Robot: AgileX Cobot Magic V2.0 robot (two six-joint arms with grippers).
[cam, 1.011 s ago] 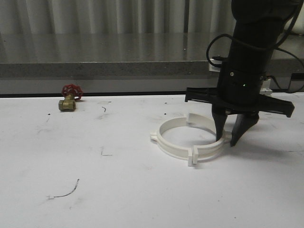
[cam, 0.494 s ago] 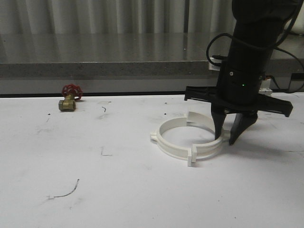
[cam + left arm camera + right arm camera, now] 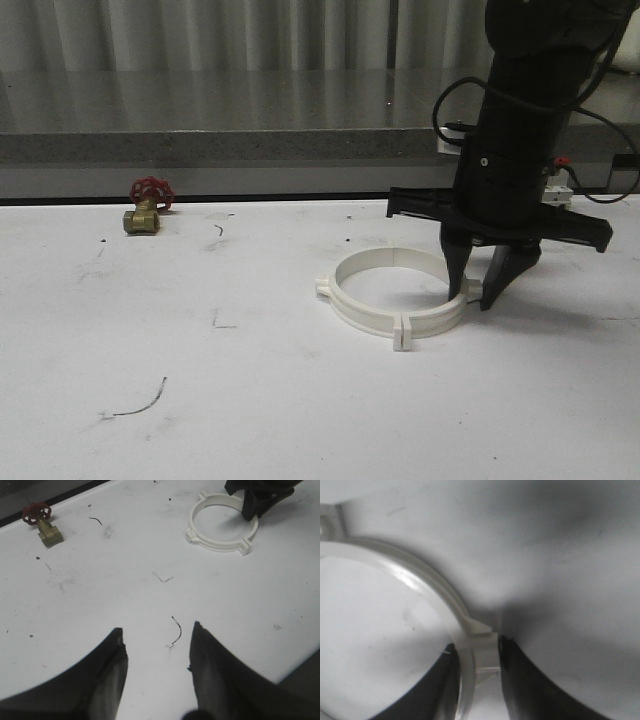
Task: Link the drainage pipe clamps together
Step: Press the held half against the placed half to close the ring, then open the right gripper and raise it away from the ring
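Two white drainage pipe clamps [image 3: 380, 318] lie on the white table as one wide flat ring, with small tabs at its left and front. My right gripper [image 3: 472, 298] points straight down at the ring's right side. One finger is inside the ring and one outside, astride the band and its end tabs [image 3: 482, 650]. In the right wrist view the curved band [image 3: 420, 587] runs down between the dark fingers [image 3: 530, 680]. In the left wrist view the ring [image 3: 220, 546] lies far off, with the right gripper [image 3: 248, 515] on it. My left gripper [image 3: 157, 630] hangs open over bare table.
A brass valve with a red handwheel [image 3: 147, 207] stands at the back left of the table, also in the left wrist view [image 3: 42, 522]. A grey ledge [image 3: 250, 145] runs along the back. Thin black marks [image 3: 140, 405] dot the tabletop. Cables hang behind the right arm.
The right half band, raised and gapped at the back before, has come down level, and the ring now reads as closed. My right gripper shifted slightly left with it.
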